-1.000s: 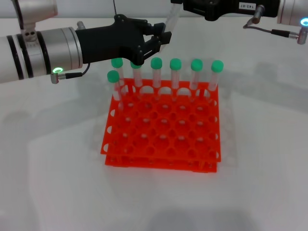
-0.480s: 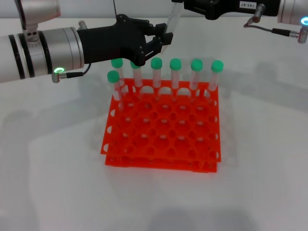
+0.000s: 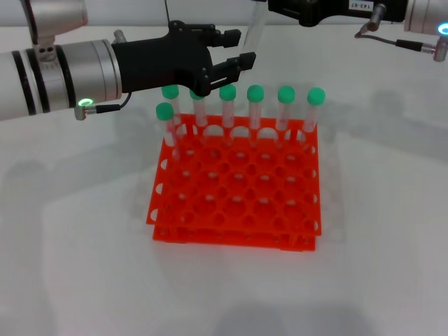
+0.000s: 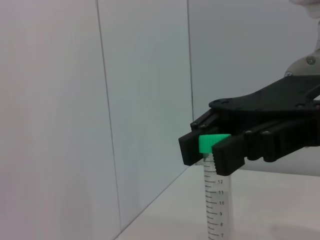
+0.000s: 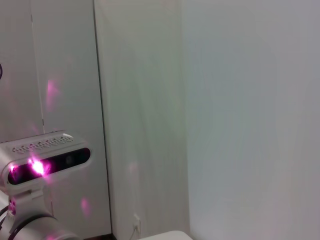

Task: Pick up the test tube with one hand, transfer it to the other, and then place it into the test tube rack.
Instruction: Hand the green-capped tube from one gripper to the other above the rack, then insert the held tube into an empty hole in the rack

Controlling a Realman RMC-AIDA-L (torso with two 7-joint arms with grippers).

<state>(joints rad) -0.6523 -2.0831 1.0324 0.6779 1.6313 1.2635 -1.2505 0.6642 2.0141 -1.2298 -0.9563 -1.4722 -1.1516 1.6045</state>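
The test tube (image 3: 253,26) hangs tilted above the far edge of the orange-red test tube rack (image 3: 238,183). My right gripper (image 3: 269,8), black with a white label, is shut on the tube's green cap at the top of the head view. The left wrist view shows this grip (image 4: 212,149) with the clear tube (image 4: 217,200) hanging below it. My left gripper (image 3: 240,46), unlabelled black on a silver-white arm, is open with its fingers spread on either side of the tube's lower part, not touching it.
Several green-capped tubes (image 3: 255,105) stand in the rack's far row, and one more (image 3: 165,122) stands at the left in the second row. The rack's other holes are free. The white table (image 3: 77,245) lies around the rack.
My left gripper's fingers have opened and let go of the tube. The tube stays in my right gripper, which has stayed in place.
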